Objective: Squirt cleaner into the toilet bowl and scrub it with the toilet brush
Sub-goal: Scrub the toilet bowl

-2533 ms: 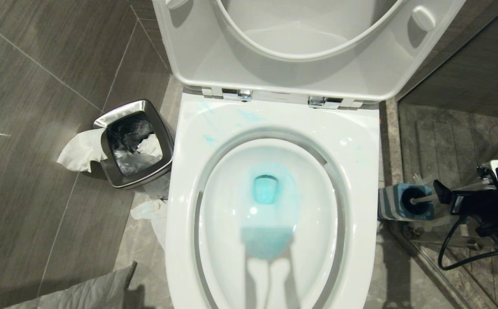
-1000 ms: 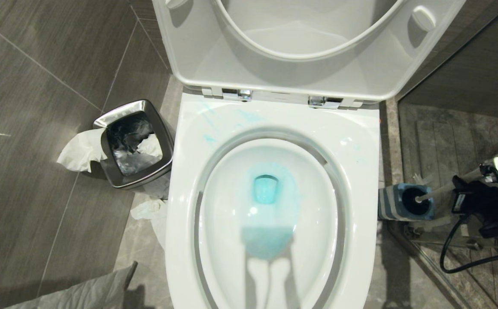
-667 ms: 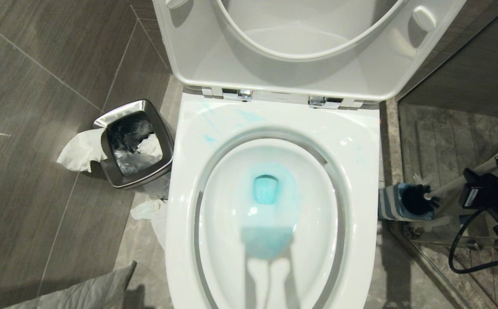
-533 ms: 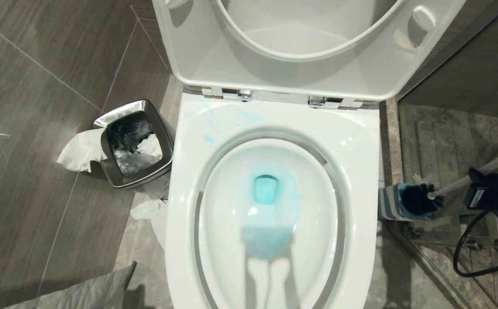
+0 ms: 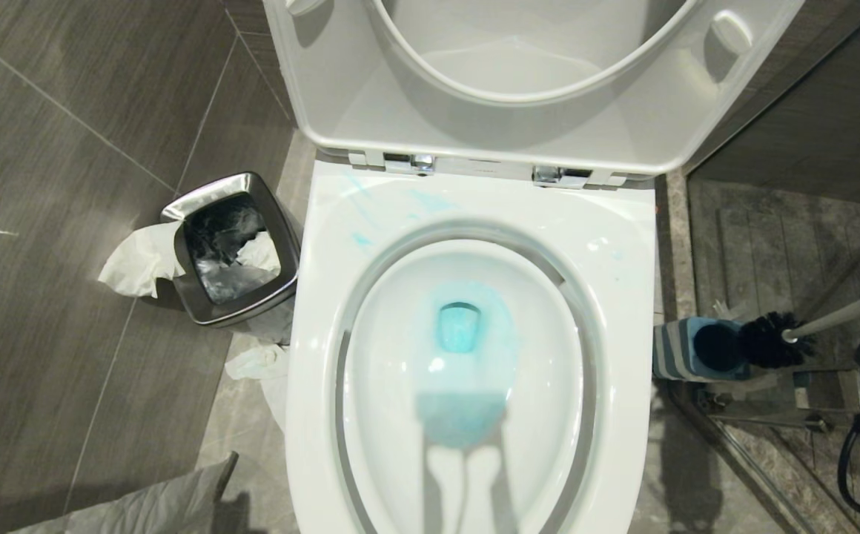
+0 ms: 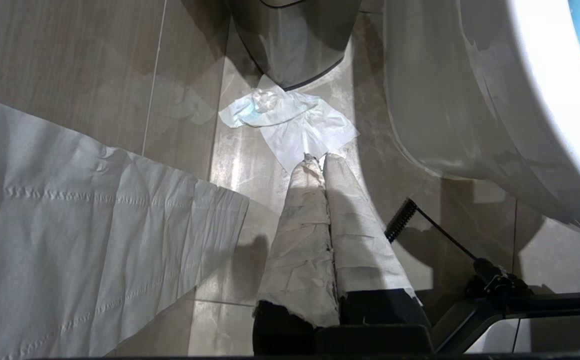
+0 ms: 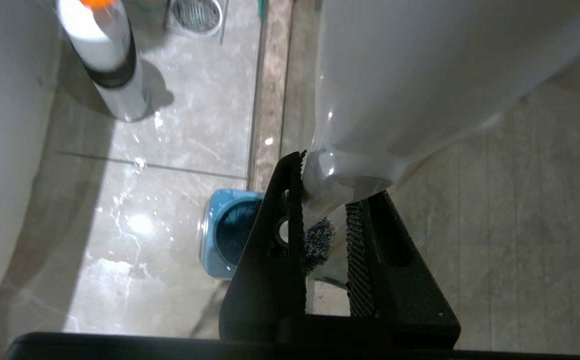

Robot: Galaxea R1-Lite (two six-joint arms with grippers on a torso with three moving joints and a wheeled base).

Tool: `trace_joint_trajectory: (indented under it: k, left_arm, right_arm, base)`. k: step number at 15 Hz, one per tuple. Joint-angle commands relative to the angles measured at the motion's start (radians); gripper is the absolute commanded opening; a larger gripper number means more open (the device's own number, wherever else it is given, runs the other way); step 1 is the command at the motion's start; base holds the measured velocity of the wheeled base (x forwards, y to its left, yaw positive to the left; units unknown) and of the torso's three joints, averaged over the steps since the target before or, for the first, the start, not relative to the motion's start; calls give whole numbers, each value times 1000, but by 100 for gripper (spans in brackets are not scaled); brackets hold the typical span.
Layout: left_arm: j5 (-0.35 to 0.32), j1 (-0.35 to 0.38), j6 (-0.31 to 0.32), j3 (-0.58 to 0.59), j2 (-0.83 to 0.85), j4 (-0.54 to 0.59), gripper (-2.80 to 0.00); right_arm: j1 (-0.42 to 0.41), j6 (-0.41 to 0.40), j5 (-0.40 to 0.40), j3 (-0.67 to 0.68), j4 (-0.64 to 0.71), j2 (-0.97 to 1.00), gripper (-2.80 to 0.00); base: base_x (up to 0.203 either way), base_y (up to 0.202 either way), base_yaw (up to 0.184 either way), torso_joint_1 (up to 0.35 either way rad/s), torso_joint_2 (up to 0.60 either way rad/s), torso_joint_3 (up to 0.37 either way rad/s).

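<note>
Grey tiled floor; right claw clamped on toilet brush handle, bristles just beside holder; left claw closed, empty

The toilet bowl lies open from above, its raised lid walling the far side. To its left — a steel waste bin and crumpled tissue crowd the floor. To its right — the striped brush holder stands just beside the rim, narrowing that gap; a black cable loops beyond it.
</note>
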Motion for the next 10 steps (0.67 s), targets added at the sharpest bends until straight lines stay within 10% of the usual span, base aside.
trace_joint_trajectory:
  k: [1, 10]
  left_arm:
    - [0, 0, 0, 0, 2, 0, -280]
    - [0, 0, 0, 0, 2, 0, -280]
  right_arm:
    - [1, 2, 2, -12, 51, -126, -280]
    - [1, 122, 10, -216, 544, -396, -280]
  base:
    - [0, 0, 0, 0, 0, 0]
    - [0, 0, 0, 0, 0, 0]
